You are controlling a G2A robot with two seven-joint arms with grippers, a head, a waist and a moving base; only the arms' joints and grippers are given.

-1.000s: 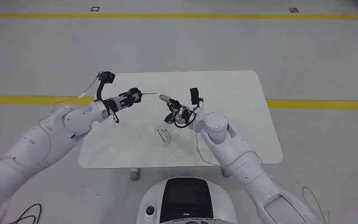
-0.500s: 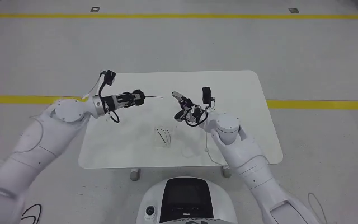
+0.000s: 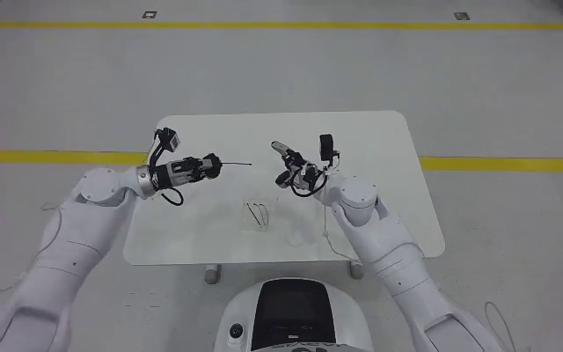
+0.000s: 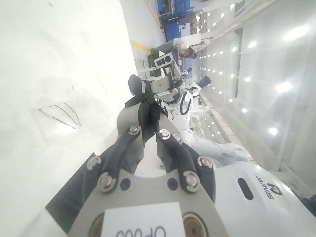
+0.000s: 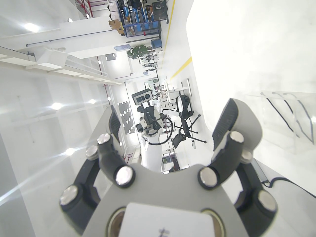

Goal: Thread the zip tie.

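Observation:
My left gripper (image 3: pixel 215 164) hangs over the left part of the white table (image 3: pixel 378 150), shut on a thin black zip tie (image 3: pixel 235 164) whose free end points at my right gripper (image 3: pixel 281 164). In the left wrist view the black zip tie (image 4: pixel 133 101) is pinched at the tips of the left gripper (image 4: pixel 146 103), with the right gripper (image 4: pixel 166 85) facing it farther off. My right gripper (image 5: pixel 170 123) is open with nothing between its fingers (image 5: pixel 226 120), a short gap from the tie's tip. The left gripper (image 5: pixel 151 122) shows beyond it.
A clear tray (image 3: pixel 257 214) with spare black zip ties (image 5: pixel 286 115) lies near the table's front edge, below the gap between the grippers. The spare zip ties (image 4: pixel 61 117) also appear beside the left gripper. The table's right half is bare.
The left gripper with the zip tie has shifted slightly toward the table's front edge. The right gripper moved to the right a second ago and has stayed put since, still open.

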